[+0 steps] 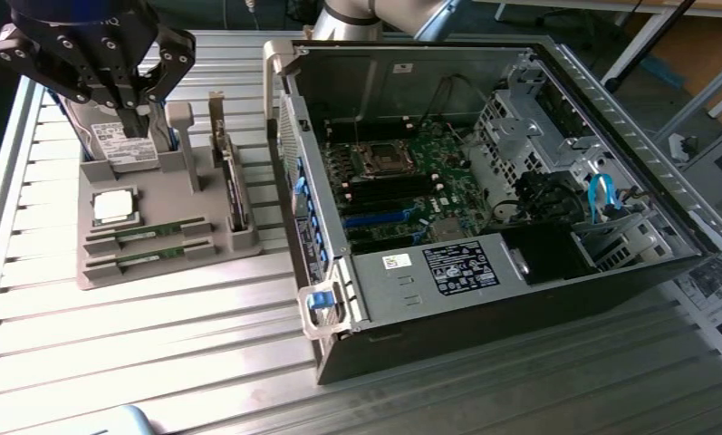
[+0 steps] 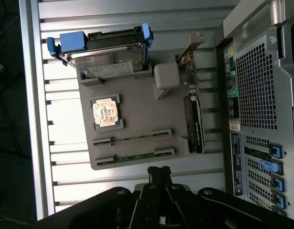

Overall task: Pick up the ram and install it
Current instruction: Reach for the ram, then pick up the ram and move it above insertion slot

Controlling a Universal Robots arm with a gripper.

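Observation:
Two ram sticks, thin green boards, lie on edge in slots at the front of a grey holder (image 1: 155,195). One ram stick (image 1: 147,232) (image 2: 132,139) sits behind the other (image 1: 153,259) (image 2: 133,157). My gripper (image 1: 135,118) (image 2: 159,173) hangs shut with nothing in it, well above the holder, over its back end by the hard drive (image 1: 117,140) in the exterior view. The open computer case (image 1: 494,181) lies on the exterior view's right, its green motherboard (image 1: 403,186) exposed.
The holder also carries a square silver CPU (image 1: 113,206) (image 2: 106,112), the hard drive (image 2: 106,57) with blue rails, and an upright card (image 1: 230,186). The case's wall (image 2: 259,95) stands close beside the holder. Everything rests on a slatted metal table (image 1: 155,335).

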